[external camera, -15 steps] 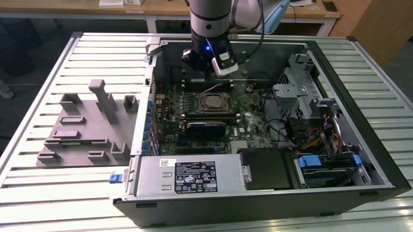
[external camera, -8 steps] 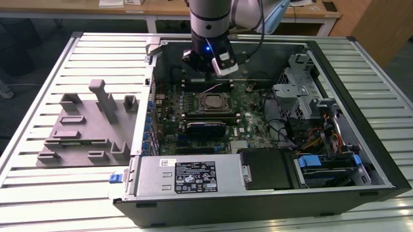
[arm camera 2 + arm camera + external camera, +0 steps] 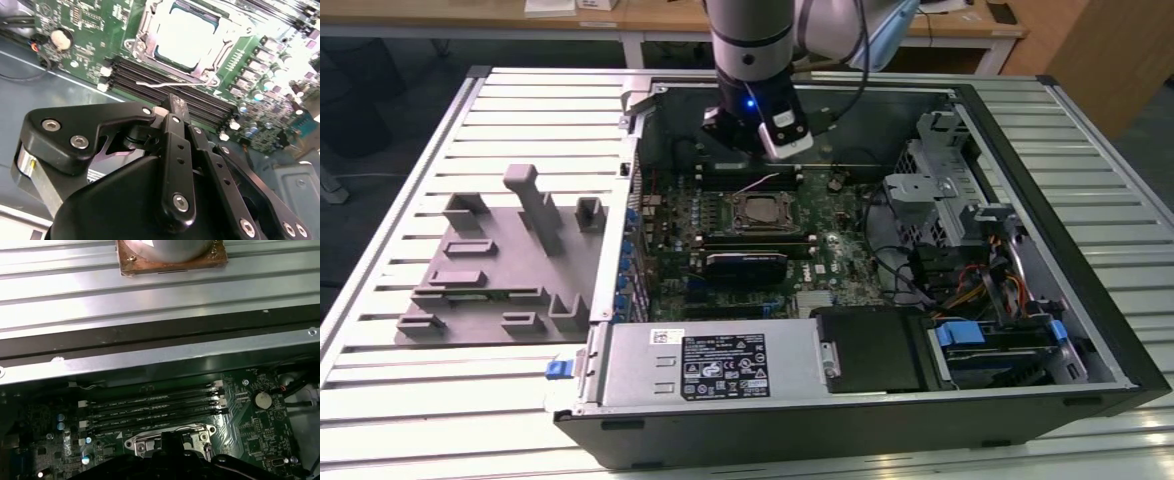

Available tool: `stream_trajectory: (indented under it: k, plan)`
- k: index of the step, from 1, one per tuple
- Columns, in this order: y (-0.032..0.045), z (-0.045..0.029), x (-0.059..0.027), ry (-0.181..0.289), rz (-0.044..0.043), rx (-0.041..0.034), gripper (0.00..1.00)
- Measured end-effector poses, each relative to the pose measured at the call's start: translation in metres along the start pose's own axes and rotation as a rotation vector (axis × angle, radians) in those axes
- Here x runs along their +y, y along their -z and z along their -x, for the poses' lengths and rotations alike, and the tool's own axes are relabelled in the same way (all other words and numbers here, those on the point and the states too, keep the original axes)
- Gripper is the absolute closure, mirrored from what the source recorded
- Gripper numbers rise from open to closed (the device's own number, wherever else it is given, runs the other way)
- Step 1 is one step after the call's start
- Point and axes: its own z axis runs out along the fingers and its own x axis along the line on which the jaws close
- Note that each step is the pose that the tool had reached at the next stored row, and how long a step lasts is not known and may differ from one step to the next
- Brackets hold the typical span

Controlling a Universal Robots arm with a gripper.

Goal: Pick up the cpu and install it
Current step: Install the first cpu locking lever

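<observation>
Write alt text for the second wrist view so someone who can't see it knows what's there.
A small flat square cpu with a silvery metal top sits inside the metal socket frame on a green motherboard. Black memory slots run beside the socket, and the black gripper hangs close to the camera in front of them.
</observation>
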Motion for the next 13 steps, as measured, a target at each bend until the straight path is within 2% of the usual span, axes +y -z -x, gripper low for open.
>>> stream_trajectory:
  k: [4, 6, 13]
  plan:
    - [-0.0018, -0.0002, -0.0004, -0.018, -0.0013, -0.0278, 0.89]
    - [-0.0031, -0.0003, -0.0007, -0.031, -0.0032, -0.0387, 0.89]
    - [-0.0102, -0.0008, -0.0024, -0.085, -0.0103, -0.0531, 0.89]
